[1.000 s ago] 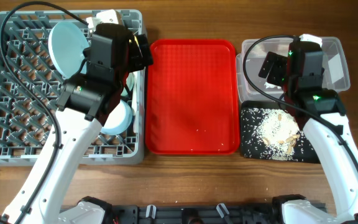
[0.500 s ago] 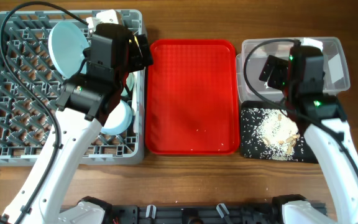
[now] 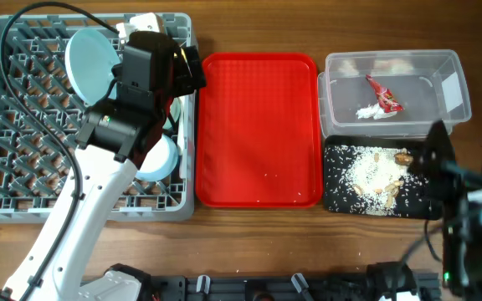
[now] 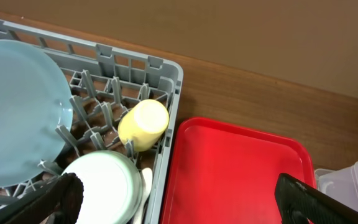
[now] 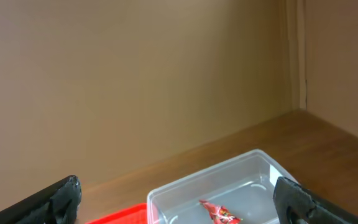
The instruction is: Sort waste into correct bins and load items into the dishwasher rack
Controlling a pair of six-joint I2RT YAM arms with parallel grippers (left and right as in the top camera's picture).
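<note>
Although both arms are in view, neither carries anything: the left hand (image 4: 179, 186) hangs over the far right corner of the dishwasher rack (image 3: 23, 201) with its fingers spread wide and nothing between them, and the right hand (image 5: 176, 186), near the front right corner of the desk, is also spread and empty. In my judgement the task is almost finished. The rack fills the left side of the desk; in it the pale blue plate (image 3: 90, 63) stands on edge between the pegs near the far edge, the yellow cup (image 4: 143, 124) leans tilted at the rack's right wall, and one mint bowl (image 3: 159, 159) sits just in front of it. The second bowl, the fork and the spoon I cannot find with certainty; a thin white piece just beside the bowl in the left wrist view may be cutlery. In the clear tub (image 3: 392, 57) at the far right corner lie the red-and-white wrapper (image 3: 384, 94) and the white tissue (image 3: 370, 111), just beside each other. The rice scraps (image 3: 373, 180) are heaped in the black tray (image 3: 335, 180) in front of the tub, at the right edge. The red tray (image 3: 258, 84) in the middle is empty, so what is left seems small.
</note>
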